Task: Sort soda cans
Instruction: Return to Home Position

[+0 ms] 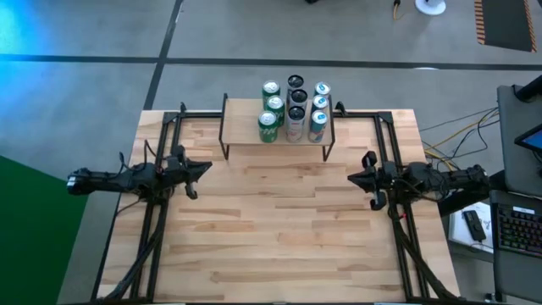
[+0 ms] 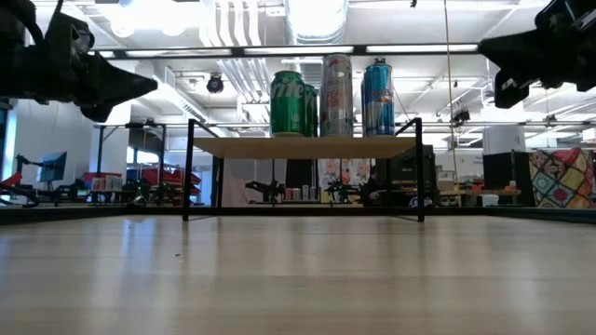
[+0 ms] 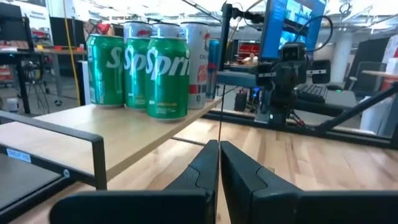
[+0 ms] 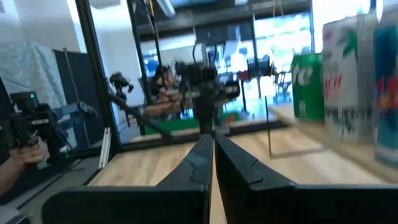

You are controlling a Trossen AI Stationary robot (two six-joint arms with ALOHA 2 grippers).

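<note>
Nine soda cans stand upright in three rows on a small wooden shelf point(image 1: 246, 135) at the table's far middle: green cans point(image 1: 269, 125) on the left, black and silver cans point(image 1: 295, 112) in the middle, pale blue cans point(image 1: 318, 123) on the right. In the left wrist view the green cans point(image 3: 166, 78) stand nearest. My left gripper point(image 1: 206, 168) is shut and empty above the table's left side. My right gripper point(image 1: 352, 178) is shut and empty above the table's right side. Both are clear of the shelf.
The shelf rests on thin black metal legs point(image 2: 189, 172), with open space beneath it. Black frame rails point(image 1: 161, 229) run along the table's left and right sides. The wooden table top point(image 1: 279, 229) lies between the arms. A keyboard and a desk point(image 1: 517, 224) stand beyond the right edge.
</note>
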